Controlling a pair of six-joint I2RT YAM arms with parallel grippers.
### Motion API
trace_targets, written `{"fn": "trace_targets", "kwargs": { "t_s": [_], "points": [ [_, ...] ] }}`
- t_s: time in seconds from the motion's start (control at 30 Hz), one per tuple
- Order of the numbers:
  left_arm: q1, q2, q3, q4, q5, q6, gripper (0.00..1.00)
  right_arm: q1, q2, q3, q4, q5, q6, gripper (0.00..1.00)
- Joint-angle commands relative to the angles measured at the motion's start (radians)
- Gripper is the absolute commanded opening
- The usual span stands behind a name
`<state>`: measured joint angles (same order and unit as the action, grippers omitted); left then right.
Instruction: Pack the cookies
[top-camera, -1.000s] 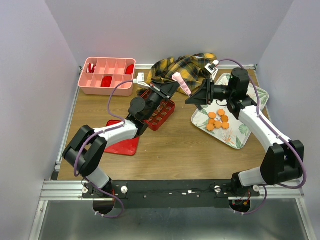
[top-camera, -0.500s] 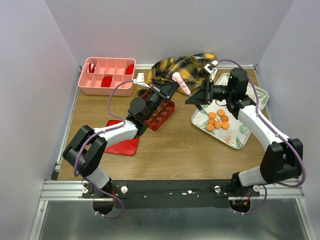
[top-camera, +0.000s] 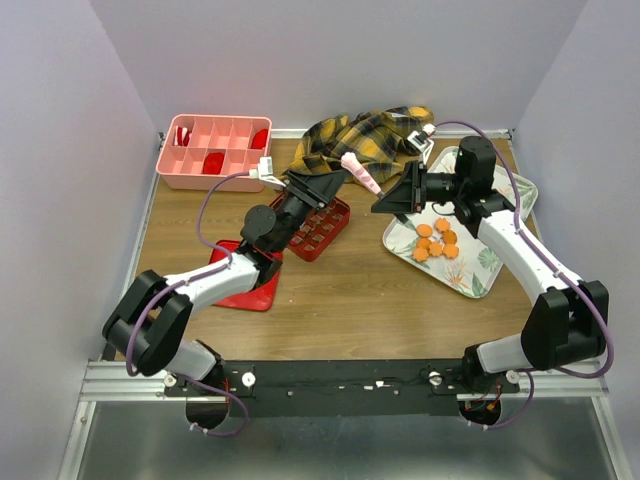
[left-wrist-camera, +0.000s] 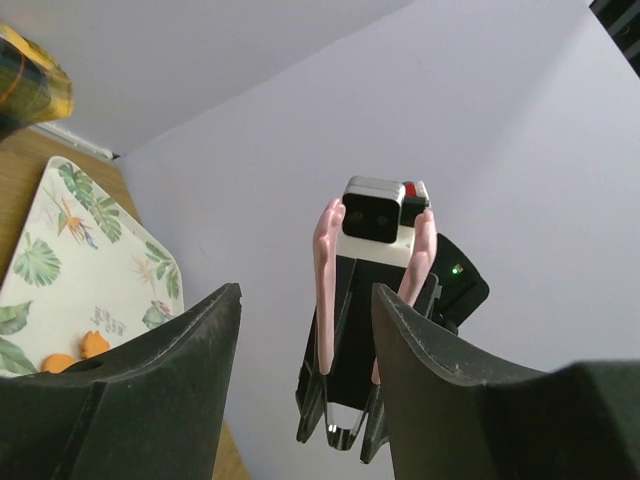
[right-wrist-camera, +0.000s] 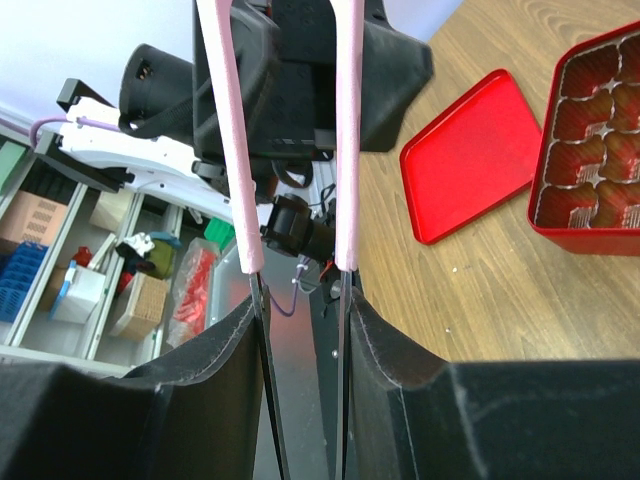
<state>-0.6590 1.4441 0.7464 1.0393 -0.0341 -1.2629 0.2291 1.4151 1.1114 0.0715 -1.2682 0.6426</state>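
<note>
- The left gripper (top-camera: 325, 183) hangs above the red box (top-camera: 322, 235), its jaws apart and holding nothing.
- The right gripper (top-camera: 385, 198) is clamped on the pink tongs (top-camera: 362, 172).
- The cookies (top-camera: 437, 240) lie clustered on the leafy tray (top-camera: 480, 272), just below that gripper.

— How do the arms look?
— The left arm (top-camera: 215, 281) and right arm (top-camera: 517, 247) have white shells with chunky black joints between, and a purple cable (top-camera: 199, 225) loops along each.
— And the ends?
— Broad black wedge fingers (left-wrist-camera: 150, 400), and a black rail (top-camera: 340, 381) at the bases

L fingers (left-wrist-camera: 150, 390) spread wide; R fingers (right-wrist-camera: 420, 400) part-closed, gripping; facing each other.
</note>
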Motion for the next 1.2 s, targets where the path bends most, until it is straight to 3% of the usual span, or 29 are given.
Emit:
{"fn": "trace_targets", "kwargs": {
  "t_s": [0.0,0.1,0.17,0.3,0.33,0.5,0.7,0.93,1.17],
  "points": [
    [0.024,-0.073,-0.048,-0.059,-0.017,0.048,0.64,-0.016,-0.033,0.036,-0.068,-0.026,-0.066,0.42],
    [0.047,-0.137,-0.082,-0.149,0.017,0.085,0.69,-0.048,-0.039,0.073,-0.23,0.002,-0.174,0.42],
    [0.068,-0.207,-0.093,-0.238,0.034,0.149,0.73,-0.069,-0.042,0.111,-0.364,0.039,-0.354,0.42],
    [0.122,-0.333,-0.07,-0.648,0.03,0.287,0.87,-0.123,-0.035,0.214,-0.787,0.279,-0.751,0.42],
    [0.137,-0.367,-0.064,-0.703,0.033,0.315,0.88,-0.131,-0.035,0.229,-0.835,0.326,-0.87,0.43],
    [0.206,-0.409,-0.004,-1.008,0.063,0.486,0.9,-0.215,-0.036,0.219,-1.045,0.58,-1.119,0.43],
    [0.229,-0.41,0.034,-1.151,0.042,0.574,0.91,-0.332,-0.044,0.107,-1.072,0.779,-1.238,0.43],
    [0.233,-0.421,0.025,-1.168,0.02,0.603,0.91,-0.381,0.028,0.085,-1.032,0.992,-1.307,0.43],
    [0.234,-0.458,-0.031,-1.151,0.02,0.583,0.9,-0.399,0.137,0.14,-1.021,1.076,-1.319,0.44]
  ]
}}
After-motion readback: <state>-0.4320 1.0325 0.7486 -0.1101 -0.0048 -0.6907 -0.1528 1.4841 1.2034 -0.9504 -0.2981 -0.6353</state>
